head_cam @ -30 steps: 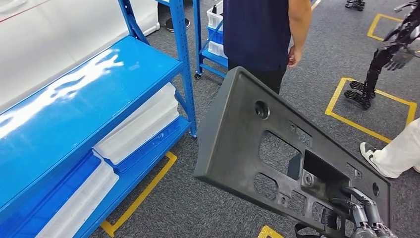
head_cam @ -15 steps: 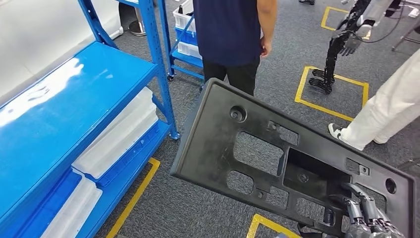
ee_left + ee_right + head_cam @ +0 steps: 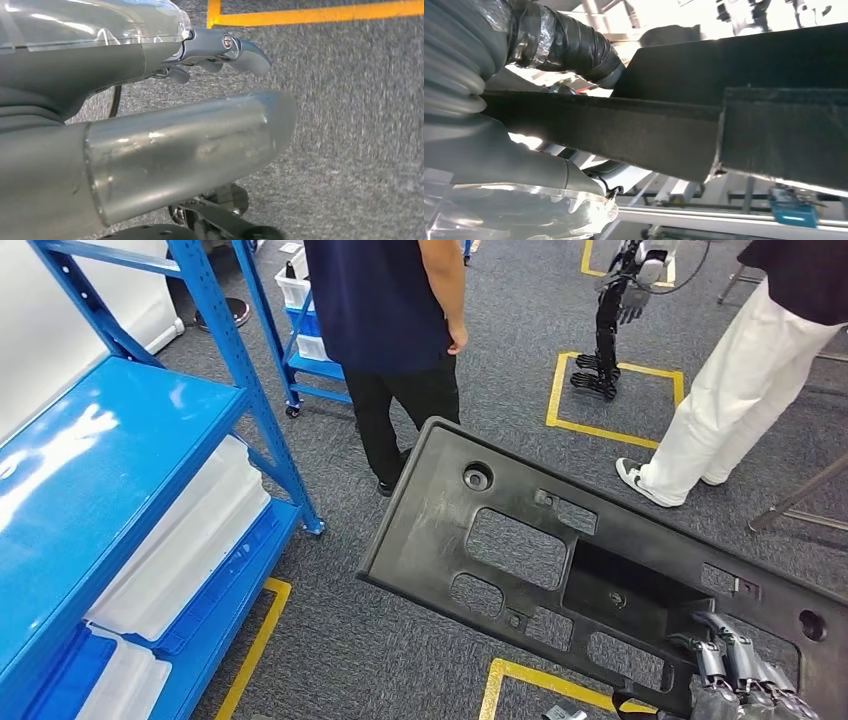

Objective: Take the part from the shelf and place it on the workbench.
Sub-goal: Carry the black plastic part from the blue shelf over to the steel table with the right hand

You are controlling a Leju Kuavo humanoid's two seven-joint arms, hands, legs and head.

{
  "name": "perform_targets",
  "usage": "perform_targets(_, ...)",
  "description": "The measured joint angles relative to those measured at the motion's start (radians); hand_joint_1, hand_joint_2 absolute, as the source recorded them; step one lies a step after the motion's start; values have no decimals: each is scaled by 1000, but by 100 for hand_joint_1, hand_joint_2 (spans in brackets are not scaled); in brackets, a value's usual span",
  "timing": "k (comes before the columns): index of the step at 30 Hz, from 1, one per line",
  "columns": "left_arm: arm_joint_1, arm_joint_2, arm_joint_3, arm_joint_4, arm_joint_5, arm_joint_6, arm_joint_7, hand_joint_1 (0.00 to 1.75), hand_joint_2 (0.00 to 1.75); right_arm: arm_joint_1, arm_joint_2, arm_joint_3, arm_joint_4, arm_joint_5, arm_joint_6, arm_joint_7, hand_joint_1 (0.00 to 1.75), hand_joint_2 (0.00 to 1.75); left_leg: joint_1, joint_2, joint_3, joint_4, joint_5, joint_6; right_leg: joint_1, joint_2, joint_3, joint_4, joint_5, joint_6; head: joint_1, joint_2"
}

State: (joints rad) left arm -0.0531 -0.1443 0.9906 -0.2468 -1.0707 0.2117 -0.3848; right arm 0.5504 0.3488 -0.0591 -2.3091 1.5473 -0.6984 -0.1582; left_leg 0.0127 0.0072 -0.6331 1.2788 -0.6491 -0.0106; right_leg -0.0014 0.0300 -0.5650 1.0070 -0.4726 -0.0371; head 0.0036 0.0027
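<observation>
- The right hand (image 3: 745,685) is gripping the part (image 3: 560,560), a large flat dark plastic panel with rectangular cutouts and round holes, its fingers (image 3: 712,655) hooking through a cutout near the panel's near right end.
- The part is hanging in the air above the grey carpet floor (image 3: 400,660), tilted, with its far left corner reaching toward the legs of a person in dark clothes (image 3: 385,310).
- In the right wrist view, the right hand (image 3: 494,150) is wrapping around the dark edge of the part (image 3: 704,135), darker thumb on one side of the edge and fingers on the other.
- In the left wrist view, the left hand (image 3: 150,125) is holding nothing above the carpet, thumb straight and fingers (image 3: 235,47) loosely extended and apart.
- The blue shelf (image 3: 110,460) is standing to the left, well apart from the part, with white trays (image 3: 185,540) lying on its lower level.
- A second person in white trousers (image 3: 730,390) is standing at the far right.
- Yellow tape lines (image 3: 560,685) are marking the floor, one just under the part's near edge.
- Another robot's dark legs (image 3: 605,340) are standing inside a yellow tape square in the background.
</observation>
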Motion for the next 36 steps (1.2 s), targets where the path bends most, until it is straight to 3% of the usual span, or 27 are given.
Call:
perform_targets(1,1,0,2,0,-1,0,0,0,0,0,0,-6,0,0,0,-2,175,175,1,-1,1,-10,21,-1,-1,14,0,3,-1,1,0,0)
perform_targets(2,1,0,4,0,-1,0,1,0,0,1,0,-11,0,0,0,-4,175,175,3,-6,20,-58,58,-3,-2,27,1,7,-3,4,0,0)
perform_targets(4,1,1,7,0,-1,0,1,0,0,1,0,-16,0,0,0,-6,175,175,8,-46,72,-185,120,-3,-4,52,-4,22,-10,13,0,0)
perform_targets(6,-1,1,10,0,-1,0,1,0,0,1,0,-19,-1,0,0,-7,175,175,10,-80,97,-246,132,3,-4,73,-15,34,-14,25,0,0)
perform_targets(8,-3,1,13,0,-1,0,1,0,0,3,0,-21,-2,0,0,-7,175,175,7,-70,99,-250,132,16,-7,94,-23,35,-10,38,0,0)
perform_targets(9,-4,1,13,0,-1,0,1,0,0,4,0,-23,-3,0,0,-8,175,175,7,-59,100,-254,135,23,-8,90,-27,41,-12,43,0,0)
perform_targets(11,-5,1,14,0,-2,-1,1,0,0,5,0,-26,-4,0,0,-9,175,175,8,-35,103,-263,142,37,-6,45,-53,98,-46,51,0,0)
perform_targets(13,-2,1,15,0,-3,-1,1,0,0,5,0,-30,-6,0,0,-10,175,175,4,-7,104,-265,141,44,-5,-7,-110,218,-109,57,0,0)
perform_targets(15,1,1,17,0,-6,-1,2,0,0,6,0,-37,-5,0,0,-12,175,175,0,21,104,-265,139,46,-7,-22,-154,306,-138,60,0,0)
perform_targets(16,0,1,19,0,-7,-1,2,0,0,7,0,-42,-5,0,0,-14,175,175,-2,34,105,-265,137,46,-8,-25,-152,301,-125,59,0,0)
perform_targets(17,-1,1,21,0,-8,-1,2,0,0,9,0,-48,-5,0,0,-18,175,175,-2,45,108,-265,135,45,-8,-30,-129,256,-95,56,0,0)
perform_targets(18,-2,0,22,0,-10,-1,2,0,0,10,0,-53,-5,0,0,-23,175,175,-3,55,112,-265,132,44,-5,-44,-91,185,-59,50,0,0)
perform_targets(20,-3,-1,25,0,-14,-1,2,0,0,11,0,-65,-5,0,0,-33,175,175,-6,72,118,-265,126,37,6,-80,-27,63,-18,38,0,0)
perform_targets(21,-4,-2,27,0,-17,-2,2,0,0,13,0,-73,-5,0,0,-38,175,175,-7,79,120,-265,124,33,12,-90,-15,36,-15,33,0,0)
perform_targets(23,-7,-3,30,0,-21,-5,1,0,0,18,0,-89,-5,0,0,-46,175,175,-9,94,126,-269,121,26,17,-79,-15,26,-16,25,0,0)
perform_targets(24,-8,-4,32,0,-23,-6,1,0,0,22,0,-98,-5,0,0,-49,175,175,-8,92,129,-267,117,21,15,-71,-12,19,-13,21,0,0)
perform_targets(26,-9,-5,35,0,-26,-10,0,0,0,27,0,-113,-3,0,0,-54,175,175,-7,55,117,-228,87,13,7,-55,-2,3,-6,10,0,0)
perform_targets(28,-6,-5,41,0,-28,-14,-1,0,0,29,0,-124,1,0,0,-55,175,175,-4,10,64,-114,27,9,4,-40,3,-3,-4,2,0,0)
perform_targets(30,-2,-5,46,0,-28,-18,-1,0,0,32,0,-132,7,0,0,-53,175,175,-2,0,5,-5,-7,6,4,-19,4,-1,-5,-1,-1,0)
perform_targets(31,-1,-5,49,0,-28,-19,-1,0,0,34,0,-135,11,0,0,-51,175,175,-1,-1,-5,5,4,4,4,-7,4,1,-6,-1,0,0)
perform_targets(32,-1,-5,51,0,-28,-20,-1,0,0,36,0,-137,15,0,0,-48,175,175,0,-2,3,-25,36,3,3,5,5,4,-8,1,-1,0)
perform_targets(34,-2,-4,56,0,-28,-22,-1,0,0,40,0,-140,24,0,0,-42,175,175,3,-25,53,-151,109,2,0,25,4,16,-15,9,-1,0)
perform_targets(36,-2,-4,61,0,-28,-25,-2,0,0,43,0,-142,32,0,0,-37,175,175,4,-53,85,-234,137,6,-1,41,-4,31,-22,20,0,0)
